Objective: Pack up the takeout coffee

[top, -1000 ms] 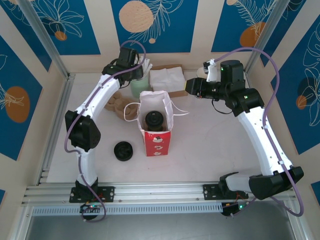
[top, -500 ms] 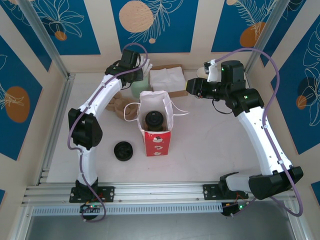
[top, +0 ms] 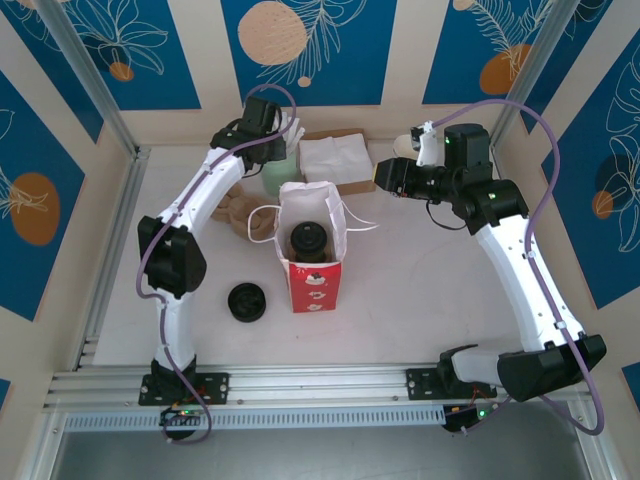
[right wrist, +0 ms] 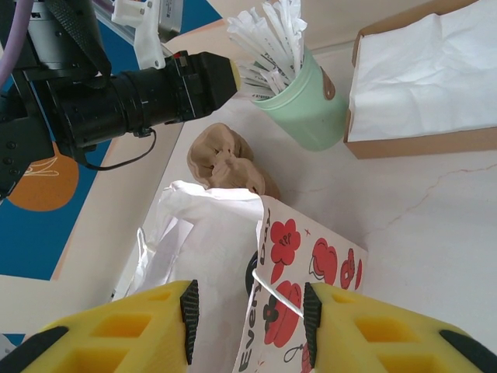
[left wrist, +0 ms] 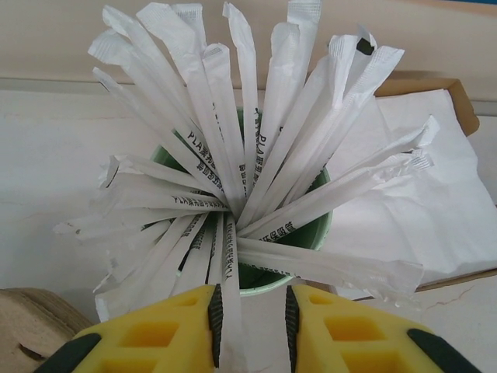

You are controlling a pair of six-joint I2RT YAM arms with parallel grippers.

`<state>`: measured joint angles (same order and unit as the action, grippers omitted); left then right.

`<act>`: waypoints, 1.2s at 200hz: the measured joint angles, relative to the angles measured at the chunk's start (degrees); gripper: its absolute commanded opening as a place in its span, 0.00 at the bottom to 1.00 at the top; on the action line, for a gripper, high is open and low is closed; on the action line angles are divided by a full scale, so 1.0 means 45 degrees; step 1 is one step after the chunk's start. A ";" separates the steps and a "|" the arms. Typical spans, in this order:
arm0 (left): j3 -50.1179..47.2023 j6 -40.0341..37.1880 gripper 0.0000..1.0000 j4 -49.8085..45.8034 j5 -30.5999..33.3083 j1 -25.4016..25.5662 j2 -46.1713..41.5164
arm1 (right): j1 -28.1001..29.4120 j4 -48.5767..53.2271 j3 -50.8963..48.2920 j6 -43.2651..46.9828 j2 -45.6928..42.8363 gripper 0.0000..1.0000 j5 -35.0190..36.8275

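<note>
Standing a little apart in the left wrist view, the jaws of the left gripper (left wrist: 250,315) are seen with one wrapped straw (left wrist: 231,264) running down between them. The straw lies against the left-hand pad and a gap is left on the other side, so nothing is clamped yet. The step in hand is judged to be the picking of a single straw from the green cup (left wrist: 268,278), in which many more wrappers are fanned out and crossed over one another. For this to be done well, the jaws should be shut on that one wrapper only, and the neighbouring wrappers just beside it should be kept out of the bite. A straight draw along the straw's own line is advised, so that the bundle is not dragged and the light cup is not tipped toward the napkins (left wrist: 419,194) in the cardboard box (left wrist: 460,105) just beside it. Further out, in the top view, the takeout coffee (top: 308,240) is found already standing inside the red-and-white paper bag (top: 312,278), its black lid visible through the open mouth. The straw would therefore have to be lowered beside the cup rather than onto the lid. The right gripper (right wrist: 248,311) is seen with jaws apart and empty, near the bag but not touching it.
</note>
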<state>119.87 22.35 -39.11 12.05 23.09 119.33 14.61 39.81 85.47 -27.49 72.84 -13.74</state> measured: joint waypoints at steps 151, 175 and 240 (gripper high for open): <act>0.0257 -0.0053 0.10 -0.0233 0.0301 0.0015 0.0170 | -0.0602 -0.0272 -0.0452 -0.0471 -0.0253 0.44 -0.0204; 0.0330 -0.0107 0.08 -0.0291 0.0379 0.0019 0.0092 | -0.0617 -0.0287 -0.0452 -0.0476 -0.0257 0.44 -0.0277; 0.0364 -0.0466 0.04 -0.0563 0.0418 0.0097 -0.1287 | -0.0670 -0.0374 -0.0583 -0.0568 -0.0257 0.44 -0.0335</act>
<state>121.51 20.25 -41.65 13.93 23.53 113.54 11.60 38.13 82.85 -30.04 71.68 -15.25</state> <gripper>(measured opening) 0.055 0.441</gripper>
